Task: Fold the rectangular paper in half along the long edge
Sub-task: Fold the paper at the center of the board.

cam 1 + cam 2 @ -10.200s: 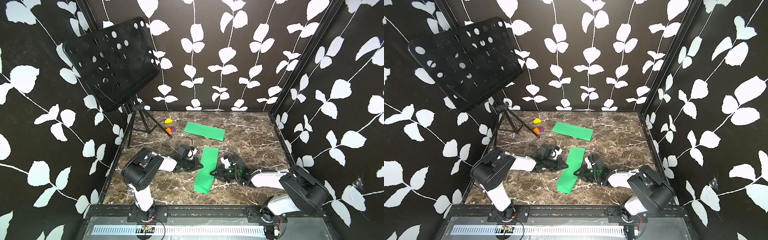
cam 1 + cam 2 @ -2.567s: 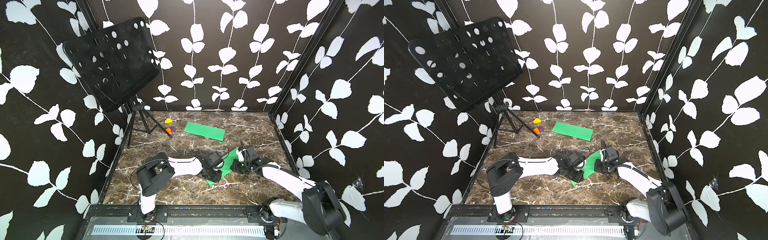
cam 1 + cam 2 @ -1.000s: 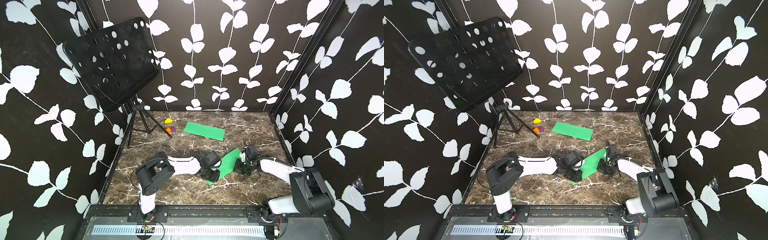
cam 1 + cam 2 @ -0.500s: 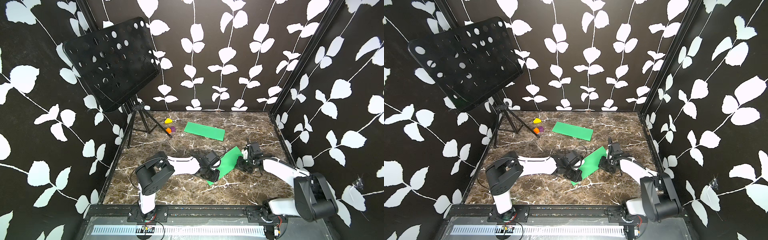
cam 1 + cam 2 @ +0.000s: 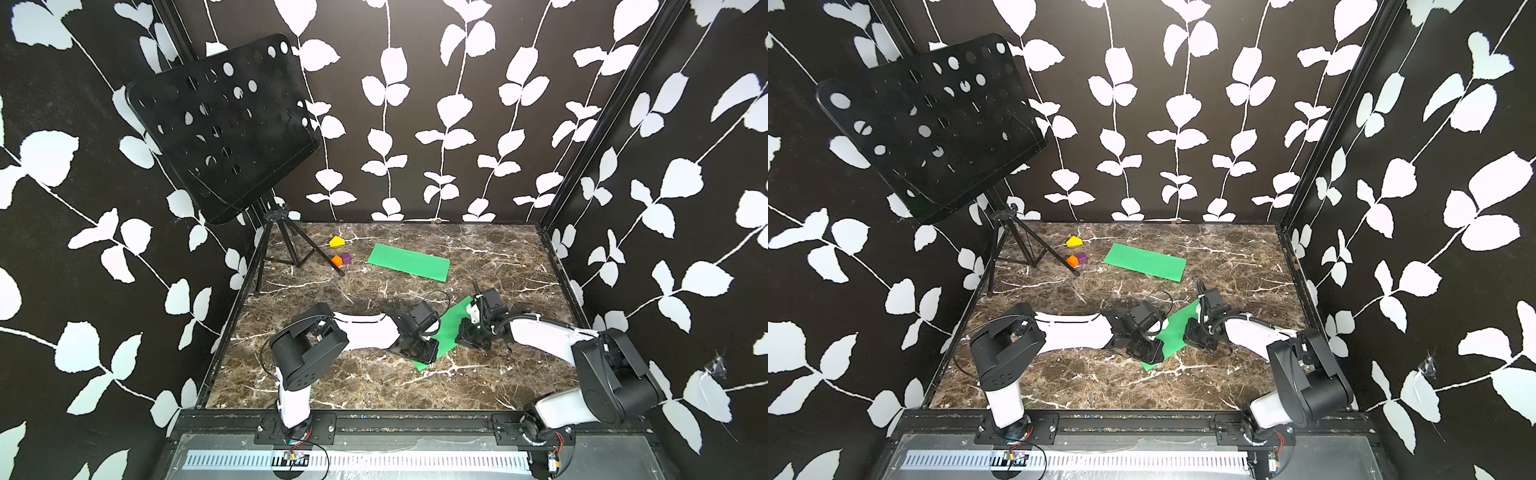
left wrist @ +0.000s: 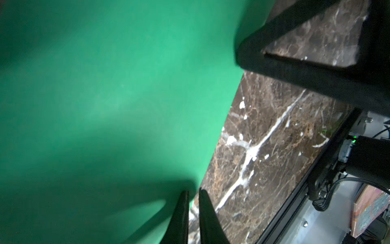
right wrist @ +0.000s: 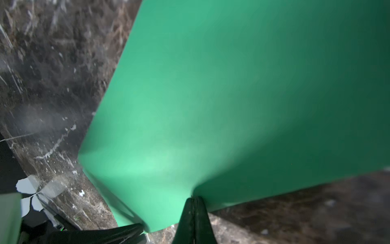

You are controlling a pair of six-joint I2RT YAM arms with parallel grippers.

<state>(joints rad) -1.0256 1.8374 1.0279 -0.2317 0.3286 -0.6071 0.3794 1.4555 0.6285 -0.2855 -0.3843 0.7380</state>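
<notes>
Marble table (image 5: 374, 390) fills the floor of the leaf-patterned enclosure. Black perforated music stand (image 5: 220, 124) stands on its tripod at the far left corner. Left arm (image 5: 361, 328) and right arm (image 5: 544, 340) both reach in low toward the middle. Green paper (image 5: 451, 328) sits between them, near centre and toward the front, lying diagonally. Its near corner pokes out past the left arm's end and its far corner is beside the right arm's wrist. Second green sheet (image 5: 409, 262) lies flat near the back, well apart; only the top views clearly show it. Both top views place the left gripper (image 5: 419, 352) at the paper's left edge and the right gripper (image 5: 467, 338) at its right edge, but neither resolves the fingers. The right wrist view does: the right gripper (image 7: 193, 198) has its fingertips pressed together on the paper's edge. The sheet is puckered at the pinch and bowed, so it is clamped on the paper. The left wrist view shows the left gripper (image 6: 193, 193) with tips almost meeting, a thin slit between them and the paper edge running into that slit. Whether it actually grips cannot be told; the paper there is close and blurred. Yellow block (image 5: 336, 242), orange block (image 5: 337, 261) and purple block (image 5: 346, 259) sit by the tripod's foot, orange and purple touching.
</notes>
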